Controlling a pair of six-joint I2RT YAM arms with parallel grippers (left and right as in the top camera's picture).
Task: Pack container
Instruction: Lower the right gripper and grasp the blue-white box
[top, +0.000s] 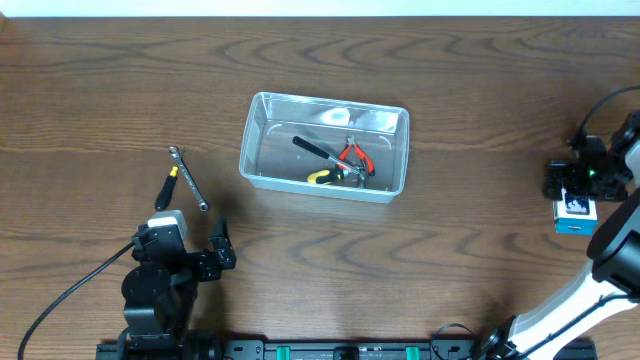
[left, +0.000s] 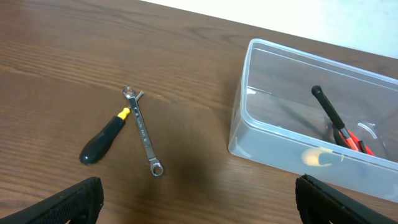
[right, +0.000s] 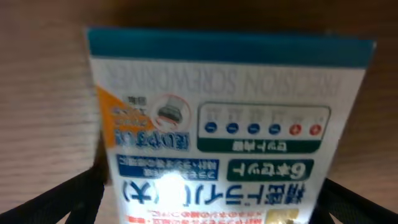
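- Step in hand, as I read it: packing is partway done, and the right arm is going for the box (right: 217, 106) out on the right side of the table, well apart from the tub (top: 262, 135).
- The tub sits mid-table, upright and open, with tools already in it.
- Right gripper (right: 211, 180): one finger shows on each side of the box with the box between them. Honestly can't tell if they're actually pinching it or just straddling it, since that view is blurry and way too close.
- Left gripper (left: 199, 180): fingers spread wide, nothing between them, hanging above the table and looking toward the loose tools and the tub's left end.
- Next move, my guess: the right needs a firm squeeze on the box, then a lift and a long carry left to the tub. It'll want to drop it in the free half, since the tools crowd the right end.
- Counts:
- 1 tub
- 1 box
- 2 tools loose on the table left of the tub: a wrench (left: 144, 132) and a screwdriver (left: 102, 140), touching or nearly so at their far ends
- 3 tools in the tub that I can make out: red pliers (top: 356, 157), a black-handled tool (top: 312, 148) and a yellow-handled tool (top: 322, 177). They overlap, so there could be more.
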